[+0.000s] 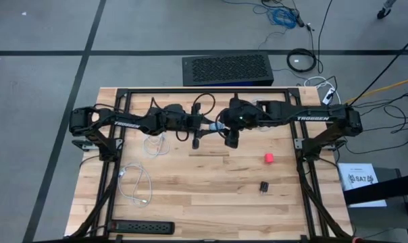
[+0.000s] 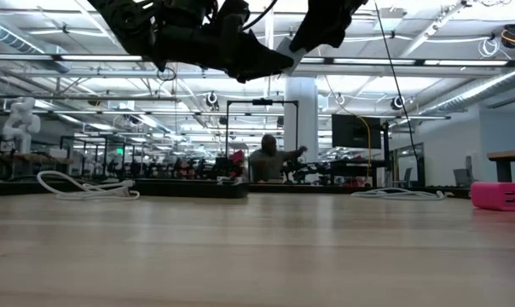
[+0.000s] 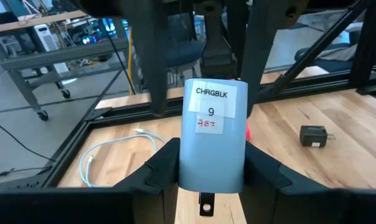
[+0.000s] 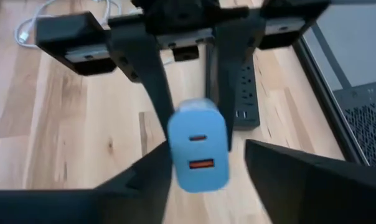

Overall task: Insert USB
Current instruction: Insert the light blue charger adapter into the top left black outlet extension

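A light blue charger block [image 3: 211, 134] labelled "CHRGBLK 9" hangs in the air over the table's far middle, and my left gripper [image 3: 211, 148] is shut on it. In the high view the block [image 1: 215, 126] sits between the left gripper [image 1: 202, 128] and the right gripper [image 1: 230, 138]. Its end with two USB ports [image 4: 199, 152] faces the right wrist camera. My right gripper [image 4: 205, 149] is open and empty, with one finger on either side of that port end. White cables [image 1: 135, 182] lie loose on the table's left part. My left gripper pinches the charger block by its two long side faces [image 3: 183, 163] between the two fingers [image 3: 160, 171]. The fingers come level from the table's left, along the block. The block is lifted clear of the table, its port end pointing at the right gripper. My right gripper has one finger [image 4: 147, 177] close beside the block's port end; I cannot tell whether it touches.
A pink object [image 1: 268, 158] and a small black adapter [image 1: 265, 186] lie right of centre. A black power strip [image 1: 140, 228] sits at the near left edge. A black frame rail [image 1: 190, 90] runs along the far side. A person [image 2: 270, 158] is far behind the table.
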`<state>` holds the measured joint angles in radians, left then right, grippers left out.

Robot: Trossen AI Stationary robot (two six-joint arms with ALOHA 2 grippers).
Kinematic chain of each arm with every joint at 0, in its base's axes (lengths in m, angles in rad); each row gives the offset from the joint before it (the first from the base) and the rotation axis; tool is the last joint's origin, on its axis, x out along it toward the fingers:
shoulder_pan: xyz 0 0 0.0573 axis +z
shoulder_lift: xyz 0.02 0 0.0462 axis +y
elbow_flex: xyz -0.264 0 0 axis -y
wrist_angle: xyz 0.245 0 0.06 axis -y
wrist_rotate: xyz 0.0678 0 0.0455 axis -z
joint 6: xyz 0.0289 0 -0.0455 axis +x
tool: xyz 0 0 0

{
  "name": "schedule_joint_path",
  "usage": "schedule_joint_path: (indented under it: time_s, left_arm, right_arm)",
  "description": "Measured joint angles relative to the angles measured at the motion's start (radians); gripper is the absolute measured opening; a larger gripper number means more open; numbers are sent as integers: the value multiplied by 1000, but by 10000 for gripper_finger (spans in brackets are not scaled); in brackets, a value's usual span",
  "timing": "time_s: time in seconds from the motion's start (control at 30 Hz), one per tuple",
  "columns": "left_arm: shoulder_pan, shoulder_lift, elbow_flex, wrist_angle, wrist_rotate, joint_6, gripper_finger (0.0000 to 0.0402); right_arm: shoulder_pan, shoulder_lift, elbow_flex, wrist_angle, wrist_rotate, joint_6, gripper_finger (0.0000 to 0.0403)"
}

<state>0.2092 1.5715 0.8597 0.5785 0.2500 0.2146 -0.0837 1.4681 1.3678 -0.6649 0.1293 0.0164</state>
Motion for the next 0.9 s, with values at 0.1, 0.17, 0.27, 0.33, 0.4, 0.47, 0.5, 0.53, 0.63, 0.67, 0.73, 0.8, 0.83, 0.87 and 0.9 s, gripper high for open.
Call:
schedule_joint_path:
  time_s: [0.1, 0.17, 0.27, 0.33, 0.4, 0.47, 0.5, 0.53, 0.63, 0.67, 0.73, 0.8, 0.83, 0.87, 0.9]
  left_arm:
    - [1, 0, 0, -2, -1, -3, 125]
    - [1, 0, 0, -16, -1, -7, 125]
    - [3, 1, -3, -28, -2, -8, 125]
    - [5, 2, -3, -31, -14, -24, 125]
    - [15, 2, -3, -34, -13, -50, 125]
    - [25, 2, -3, -38, -10, -74, 125]
    - [29, 2, -3, -39, -10, -79, 125]
    - [33, 2, -3, -39, -10, -82, 125]
    - [41, 2, 0, -45, -26, -105, 144]
    - [43, 1, 1, -52, -51, -105, 161]
    - [47, -3, 3, -75, -99, -105, 195]
    - [52, -16, 3, -127, -135, -97, 216]
    - [52, -25, 3, -148, -152, -83, 221]
    - [52, -39, 3, -175, -170, -69, 223]
    - [53, -58, 3, -211, -192, -52, 223]
  right_arm:
    - [1, 4, 0, 4, -6, -16, 123]
    - [1, 15, 0, -3, -7, -21, 95]
    - [2, 32, 0, -5, -6, -29, 78]
    - [2, 38, 0, -4, -5, -32, 78]
    - [1, 40, 0, -3, 0, -30, 78]
    - [-1, 40, 0, 1, 2, -24, 78]
    - [-4, 37, 0, 3, 3, -20, 78]
    - [-7, 36, 0, 4, 3, -17, 78]
    - [-16, 31, 0, 4, 4, -3, 78]
    - [-19, 31, 0, 5, 10, 5, 78]
    - [-29, 31, 0, 7, 13, 11, 78]
    - [-40, 31, 0, 3, 13, 10, 78]
    - [-45, 31, 0, 4, 10, 10, 78]
    - [-50, 31, 0, 6, 6, 10, 78]
    - [-55, 31, 0, 5, -2, 9, 78]
